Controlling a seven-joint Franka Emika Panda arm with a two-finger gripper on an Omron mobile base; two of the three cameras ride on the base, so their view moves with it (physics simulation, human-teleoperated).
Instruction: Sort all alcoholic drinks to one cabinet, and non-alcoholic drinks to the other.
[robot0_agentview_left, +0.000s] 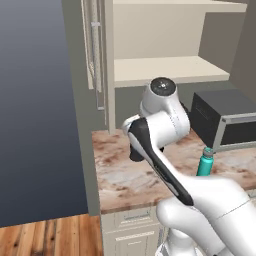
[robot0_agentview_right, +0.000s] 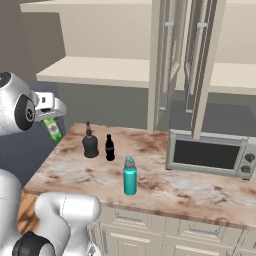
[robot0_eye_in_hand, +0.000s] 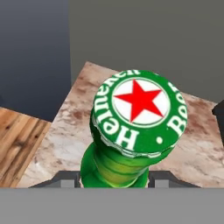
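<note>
The gripper (robot0_eye_in_hand: 114, 177) squeezed the green beer bottle (robot0_eye_in_hand: 131, 131) above the left edge of the brown stone counter (robot0_agentview_right: 165, 185), under open cupboards (robot0_agentview_right: 180, 60).

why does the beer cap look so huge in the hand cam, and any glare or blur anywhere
Hand view: the green beer bottle sits right under the lens, held in the gripper, so its cap balloons from closeness; edges stay sharp, no glare. Right base view: flat, even light, no visible shadow under the teal bottle on the counter. Left base view: slightly soft, no glare.
</note>
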